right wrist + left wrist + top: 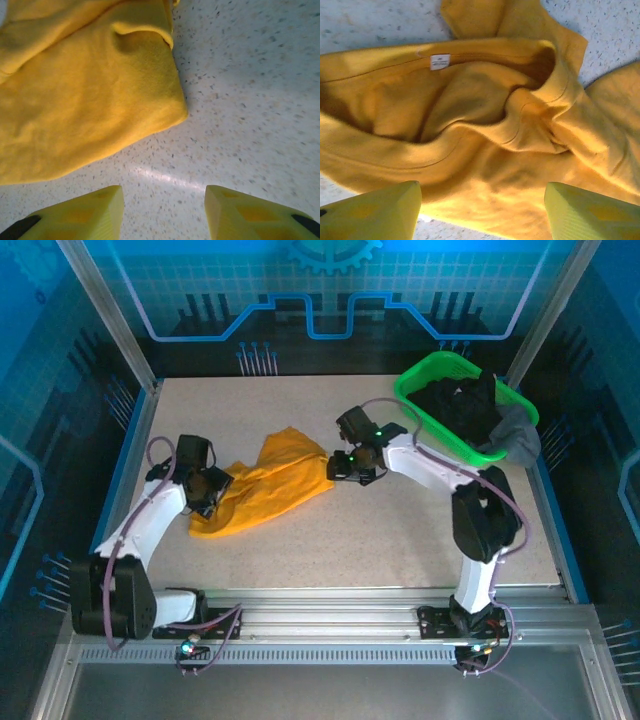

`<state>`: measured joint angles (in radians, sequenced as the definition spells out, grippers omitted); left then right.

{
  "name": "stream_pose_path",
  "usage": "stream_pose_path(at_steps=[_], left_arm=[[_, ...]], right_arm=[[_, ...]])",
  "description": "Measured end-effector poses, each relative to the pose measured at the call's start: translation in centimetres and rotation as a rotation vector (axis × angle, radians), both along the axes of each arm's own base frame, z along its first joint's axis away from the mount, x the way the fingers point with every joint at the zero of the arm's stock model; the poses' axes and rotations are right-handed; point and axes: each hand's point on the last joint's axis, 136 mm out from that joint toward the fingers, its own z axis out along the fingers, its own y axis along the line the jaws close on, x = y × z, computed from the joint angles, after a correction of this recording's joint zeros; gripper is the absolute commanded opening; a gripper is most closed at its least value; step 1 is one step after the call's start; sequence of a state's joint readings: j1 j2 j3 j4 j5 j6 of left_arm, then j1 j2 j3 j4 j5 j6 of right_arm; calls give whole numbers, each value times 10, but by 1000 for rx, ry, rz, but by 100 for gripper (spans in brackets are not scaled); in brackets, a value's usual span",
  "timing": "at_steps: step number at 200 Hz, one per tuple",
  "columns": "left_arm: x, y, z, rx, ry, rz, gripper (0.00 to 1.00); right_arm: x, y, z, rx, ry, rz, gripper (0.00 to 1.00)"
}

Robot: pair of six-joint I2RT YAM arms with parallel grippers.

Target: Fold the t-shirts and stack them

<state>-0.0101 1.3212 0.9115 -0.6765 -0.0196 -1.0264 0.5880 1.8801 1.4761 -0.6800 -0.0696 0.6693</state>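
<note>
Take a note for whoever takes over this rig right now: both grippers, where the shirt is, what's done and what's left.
The left gripper is open and empty, over the collar end of the t-shirt.
The right gripper is open and empty, over bare table beside the shirt's right edge.
The t-shirt lies crumpled on the left half of the table, unfolded.
The green basket, far right, holds dark clothes.
Done: nothing folded or stacked.
Left: flatten, fold, stack.

Arms [145,525]: white shells, black joints, purplish cables [152,450] looping off. Green lights [378,432] on the right wrist. Left gripper [481,189] and right gripper [164,191]: chunky yellow wedge fingers [375,212].
</note>
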Motion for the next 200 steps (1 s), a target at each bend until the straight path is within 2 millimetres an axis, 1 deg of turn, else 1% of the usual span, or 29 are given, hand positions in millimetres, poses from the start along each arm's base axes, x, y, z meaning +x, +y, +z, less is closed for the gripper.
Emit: stream_pose_path(at_steps=[10, 24, 53, 66, 81, 102, 122, 135, 144, 147, 161, 166, 181, 200], left_arm=[[10, -2, -3, -18, 10, 18, 59], [24, -3, -7, -38, 21, 44, 57], [43, -4, -14, -74, 42, 133, 58], [51, -3, -18, -92, 51, 184, 58], [61, -3, -22, -115, 65, 243, 58], [77, -5, -32, -154, 81, 325, 58], [85, -7, -42, -178, 105, 378, 57], [89, -9, -48, -189, 126, 398, 51], [91, -11, -53, -198, 139, 410, 43], [91, -12, -54, -198, 143, 406, 38], [89, -16, -62, -207, 169, 411, 8], [88, -17, -64, -209, 176, 410, 0], [87, -19, -64, -210, 180, 402, 0], [85, -20, -60, -205, 172, 379, 0]], right_arm=[[7, 5, -7, 11, 20, -2, 48], [20, 11, -9, 33, 28, -10, 48], [51, 21, 2, 87, 3, -32, 47], [59, 23, 7, 104, -7, -40, 47], [64, 23, 9, 116, -10, -45, 47], [63, 24, 9, 121, -3, -46, 47], [62, 25, 8, 124, 2, -44, 47], [63, 25, 7, 124, 4, -45, 47], [63, 24, 7, 123, 5, -47, 47], [63, 24, 6, 123, 7, -49, 47], [63, 22, 5, 123, 13, -55, 47], [64, 20, 5, 123, 14, -60, 47], [67, 16, 4, 123, 17, -71, 47], [71, 9, 0, 122, 29, -87, 47]])
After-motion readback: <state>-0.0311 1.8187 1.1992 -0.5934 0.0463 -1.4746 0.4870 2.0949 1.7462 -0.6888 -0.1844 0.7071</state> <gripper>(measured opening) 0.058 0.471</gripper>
